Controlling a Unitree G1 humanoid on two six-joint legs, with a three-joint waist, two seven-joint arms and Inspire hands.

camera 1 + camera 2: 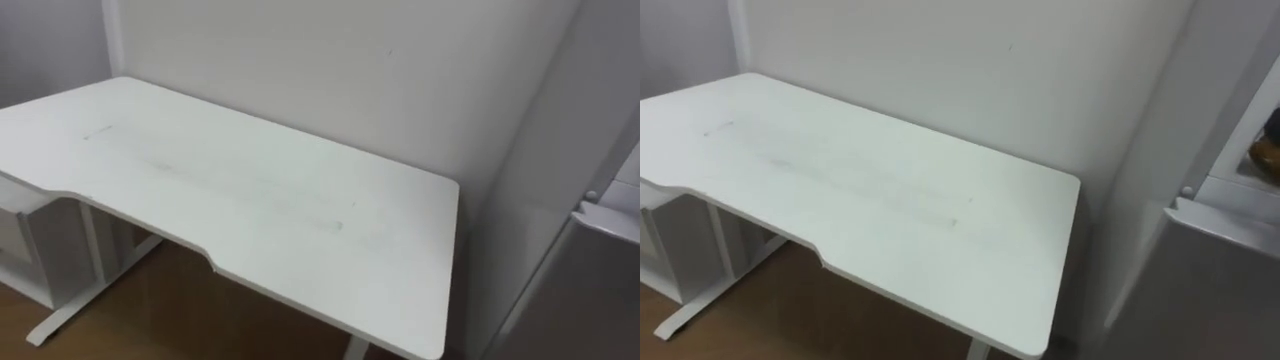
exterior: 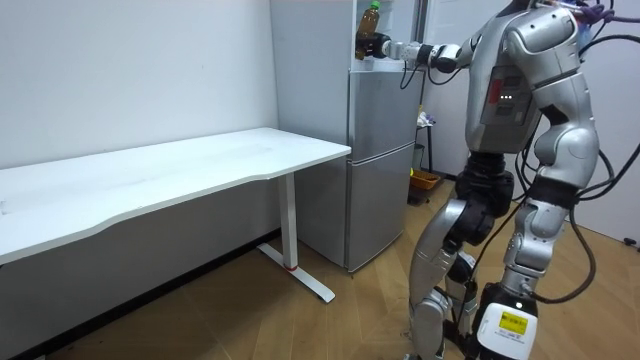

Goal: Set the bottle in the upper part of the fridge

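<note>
In the room view, my right arm reaches out level to the upper compartment (image 2: 392, 22) of the grey fridge (image 2: 380, 170). My right hand (image 2: 384, 47) is shut on the bottle (image 2: 370, 24), which is upright with amber liquid and a green cap. The bottle is at the mouth of the open upper compartment, just above the two lower doors' top. In the right eye view a brown patch of the bottle (image 1: 1269, 150) shows inside the compartment at the far right. My left hand (image 2: 533, 203) hangs by my hip. I stand on the wooden floor in front of the fridge.
A long white table (image 1: 250, 200) on white legs stands against the wall to the left of the fridge, its right end close to the fridge's side (image 1: 1130, 240). A white drawer unit (image 1: 25, 240) sits under its far left end. Open floor lies behind me.
</note>
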